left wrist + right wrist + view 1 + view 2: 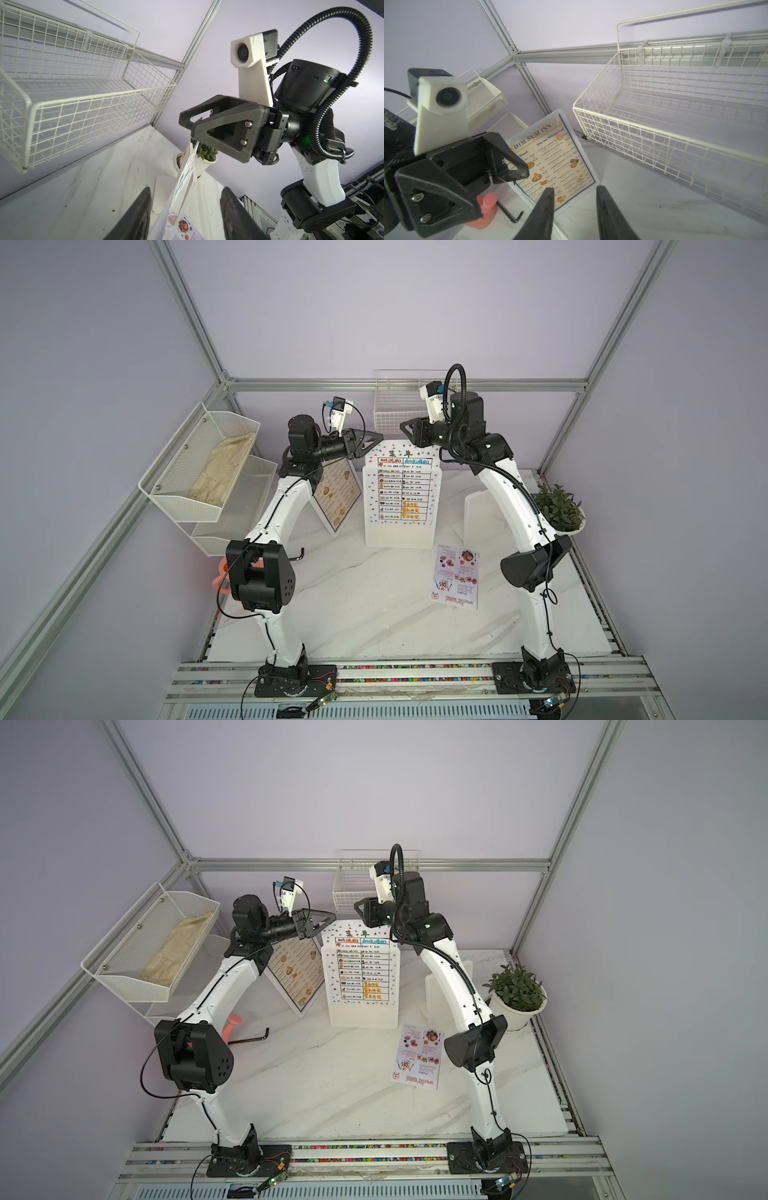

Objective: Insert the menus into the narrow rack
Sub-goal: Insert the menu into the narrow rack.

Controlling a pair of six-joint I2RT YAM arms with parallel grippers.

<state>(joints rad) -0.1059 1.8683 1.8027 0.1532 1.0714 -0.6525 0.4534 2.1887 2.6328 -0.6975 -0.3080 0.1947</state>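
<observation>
1. The left tool (371, 438) and right tool (405, 428), jaws apart and gripping nothing, flank the top of the white grid menu (402, 485).
2. That menu stands upright in the white rack (398, 537).
3. The "DIM SUM INN" menu (552, 160) leans beside it; the "SPECIAL MENU" leaflet (456, 576) lies flat on the table (374, 605).

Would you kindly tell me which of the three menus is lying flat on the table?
The small SPECIAL MENU leaflet, flat on the marble near the right arm. The grid-table menu stands upright in the white rack, and the DIM SUM INN menu leans tilted beside it.
</observation>
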